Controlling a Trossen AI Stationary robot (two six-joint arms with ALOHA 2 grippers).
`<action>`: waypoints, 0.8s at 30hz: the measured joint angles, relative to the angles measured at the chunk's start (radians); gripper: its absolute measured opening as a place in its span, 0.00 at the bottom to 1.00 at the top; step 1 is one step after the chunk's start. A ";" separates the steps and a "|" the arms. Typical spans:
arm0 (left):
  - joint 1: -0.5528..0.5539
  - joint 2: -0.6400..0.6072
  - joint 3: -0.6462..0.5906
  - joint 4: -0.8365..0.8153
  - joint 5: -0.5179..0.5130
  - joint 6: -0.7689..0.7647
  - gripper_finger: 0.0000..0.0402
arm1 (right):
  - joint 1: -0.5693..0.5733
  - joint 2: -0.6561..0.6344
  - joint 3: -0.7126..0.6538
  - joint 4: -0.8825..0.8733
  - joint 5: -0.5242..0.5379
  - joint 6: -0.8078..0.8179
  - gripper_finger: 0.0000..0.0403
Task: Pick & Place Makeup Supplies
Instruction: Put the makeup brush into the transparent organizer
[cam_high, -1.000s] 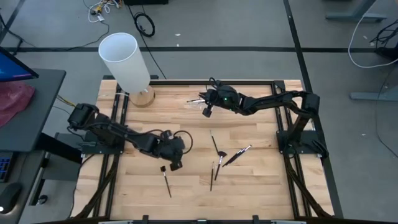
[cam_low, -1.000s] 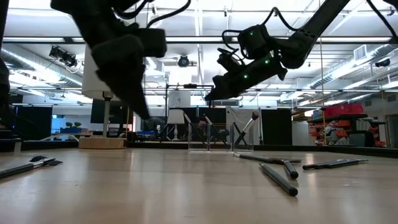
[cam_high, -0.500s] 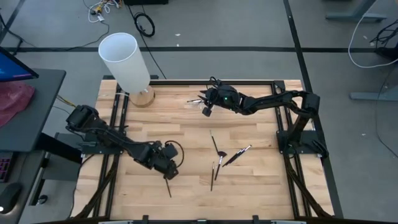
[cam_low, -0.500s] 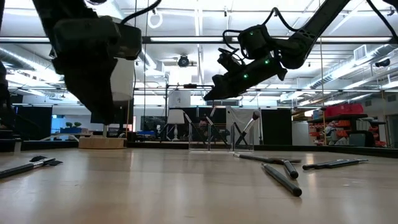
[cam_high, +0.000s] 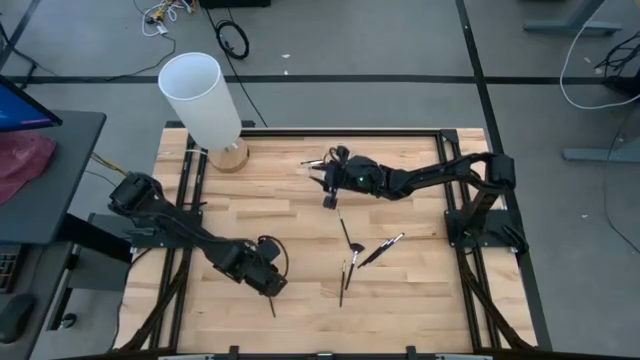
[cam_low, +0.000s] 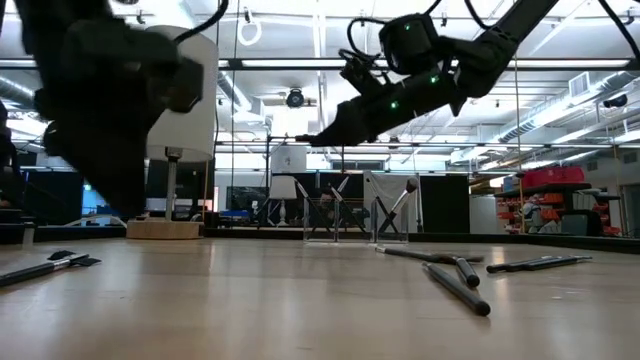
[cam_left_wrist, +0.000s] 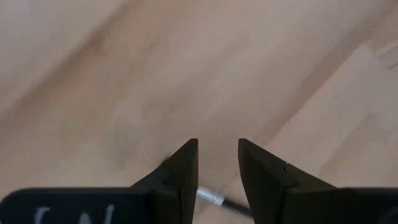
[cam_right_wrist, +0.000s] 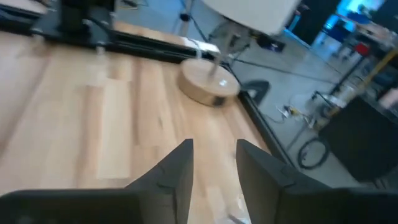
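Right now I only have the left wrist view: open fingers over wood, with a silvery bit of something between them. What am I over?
Observer: From above, the left gripper is over a single makeup brush lying on its own on the left arm's side of the table. The slim handle sticks out past the fingers.
Operator: Any other brushes close enough to bump?
Observer: No. The other brushes lie in a loose group well apart from it, nearer the table's middle.
Operator: And the right arm?
Observer: The right gripper hangs in the air beyond that group, with its fingers open and nothing between them.
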 joint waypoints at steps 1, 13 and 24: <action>-0.005 0.010 0.000 -0.014 0.021 -0.025 0.29 | 0.013 -0.002 0.000 0.008 0.000 -0.009 0.31; -0.043 0.061 0.000 -0.015 0.132 -0.176 0.29 | 0.080 -0.010 -0.001 0.010 0.000 -0.078 0.31; -0.045 0.061 0.000 0.029 0.160 -0.172 0.29 | 0.079 -0.010 -0.001 0.023 0.000 -0.090 0.31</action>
